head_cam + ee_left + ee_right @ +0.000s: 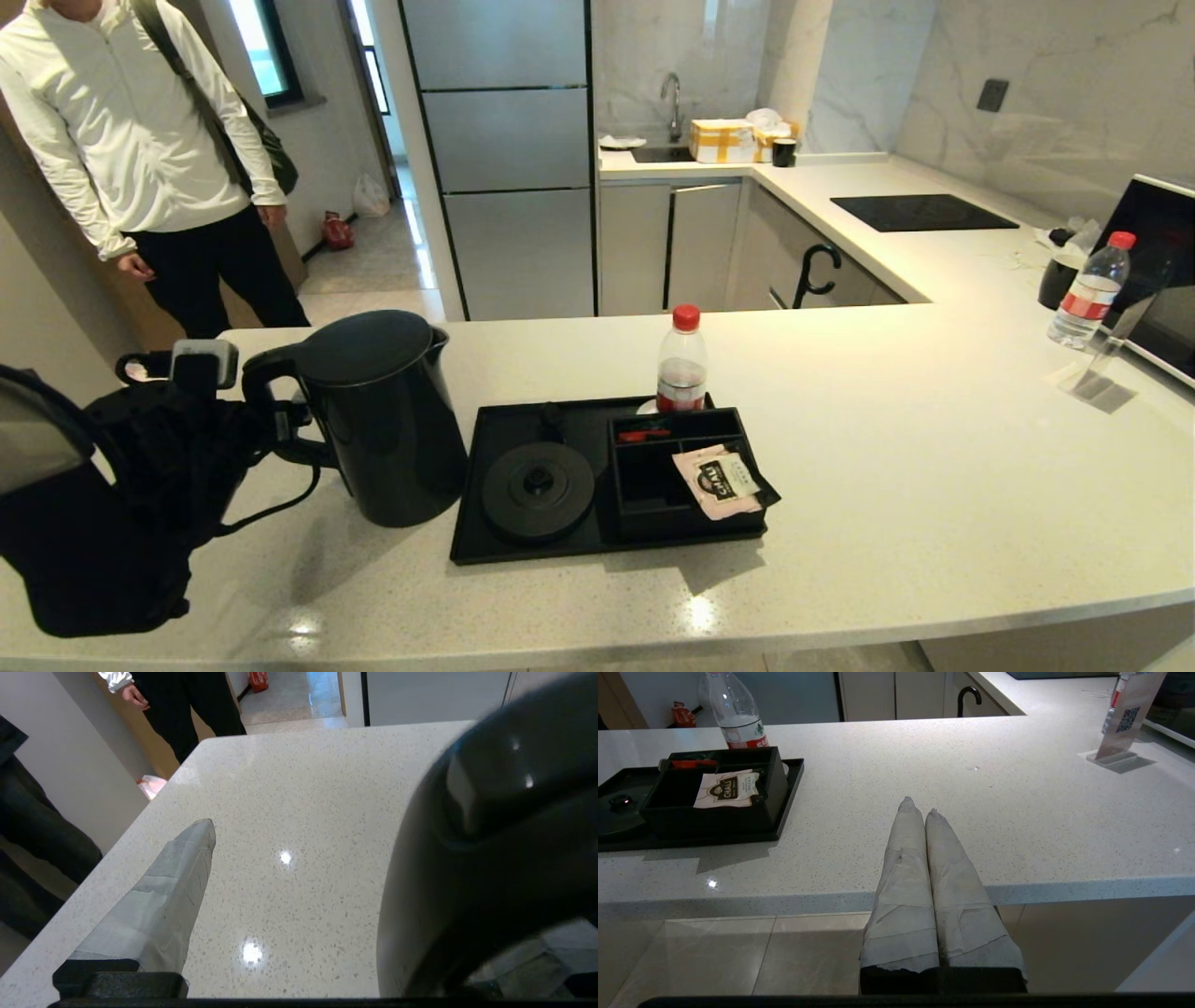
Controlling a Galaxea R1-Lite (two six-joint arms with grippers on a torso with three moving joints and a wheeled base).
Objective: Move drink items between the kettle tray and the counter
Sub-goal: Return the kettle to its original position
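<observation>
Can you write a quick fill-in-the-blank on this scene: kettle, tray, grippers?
1. The kettle stands on the ____, beside the tray, not on its round base.
2. The left gripper is ____, at the kettle's handle.
3. The right gripper, before the counter edge, is ____.
4. The bottle behind the tray has a ____ cap.

Missing words: counter; open; shut; red

Kitchen with white marble-veined walls point(1027, 65), grey cabinet fronts point(667, 243) and a tall steel refrigerator point(509, 159). Glossy tiled floor point(373, 261) leading to a doorway, daylight from a window point(266, 47). Sink with faucet point(670, 98) and black hob point(920, 212) at the back.
</observation>
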